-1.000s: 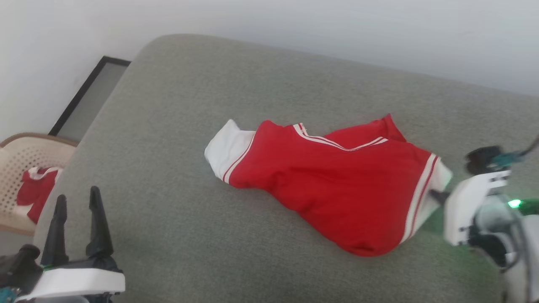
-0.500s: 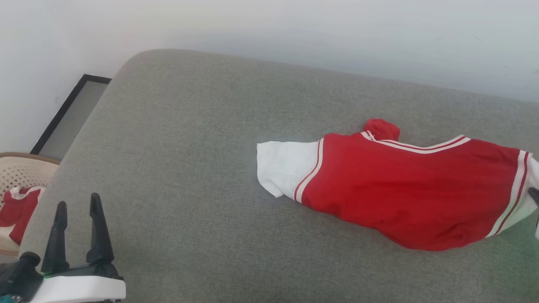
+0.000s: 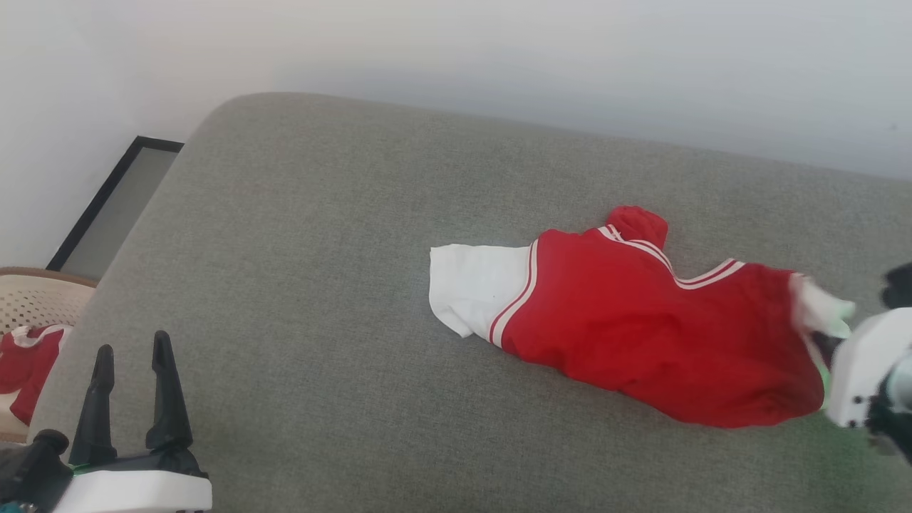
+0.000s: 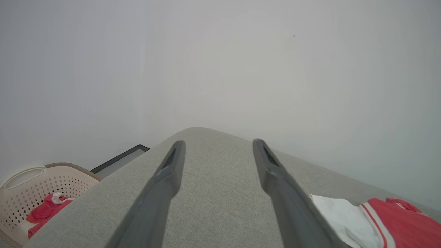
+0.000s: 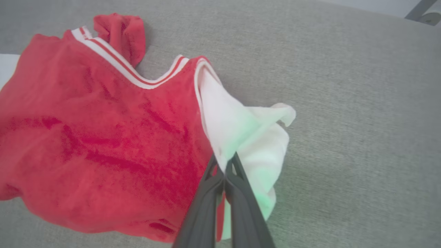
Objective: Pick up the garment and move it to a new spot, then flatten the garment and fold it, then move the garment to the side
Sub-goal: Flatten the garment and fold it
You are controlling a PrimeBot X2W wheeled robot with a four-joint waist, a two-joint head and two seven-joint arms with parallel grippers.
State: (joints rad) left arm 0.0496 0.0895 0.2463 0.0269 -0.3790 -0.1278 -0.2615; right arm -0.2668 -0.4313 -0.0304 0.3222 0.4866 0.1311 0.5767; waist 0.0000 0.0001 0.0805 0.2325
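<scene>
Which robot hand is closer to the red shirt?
The right. The right gripper is shut on a white sleeve of the garment; the left gripper hangs open, well apart from it, over the grey cushion.

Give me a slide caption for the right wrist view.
Right gripper, jaws shut, pinches the white sleeve of the red shirt on a grey cushion.

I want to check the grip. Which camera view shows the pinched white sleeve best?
The right wrist view: the right tool is shut on the sleeve of the jersey, close and sharp. The head view shows it blurred near the right edge. The left wrist view shows the other sleeve instead.
</scene>
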